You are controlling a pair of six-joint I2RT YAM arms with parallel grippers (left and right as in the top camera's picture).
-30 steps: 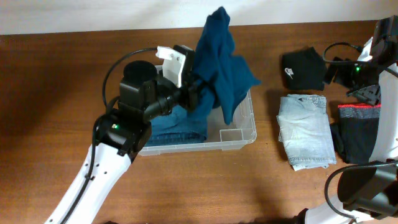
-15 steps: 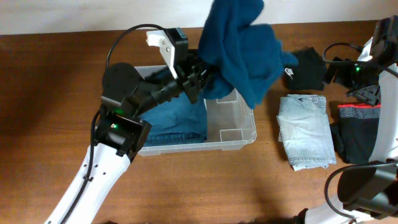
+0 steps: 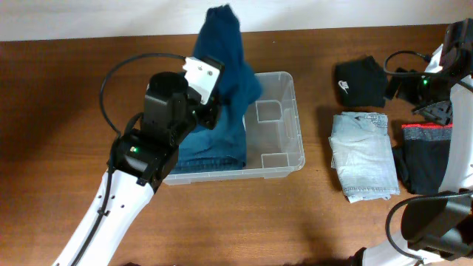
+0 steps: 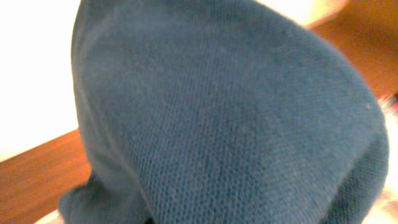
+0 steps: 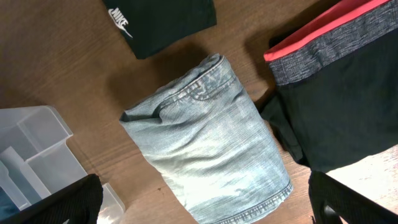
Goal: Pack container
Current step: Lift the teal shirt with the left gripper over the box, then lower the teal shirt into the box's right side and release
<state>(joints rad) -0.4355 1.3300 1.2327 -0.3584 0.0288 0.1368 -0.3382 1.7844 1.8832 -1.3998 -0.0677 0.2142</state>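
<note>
The left gripper (image 3: 216, 112) was pinched tight on a dark blue shirt (image 3: 224, 55) — right over the clear container (image 3: 293, 111). The right gripper (image 5: 208, 202) had its fingers wide apart — holding nothing.

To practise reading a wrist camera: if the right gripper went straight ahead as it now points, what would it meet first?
Probably the folded pale-blue denim garment, centred ahead of the open right gripper; how far is unclear.
</note>
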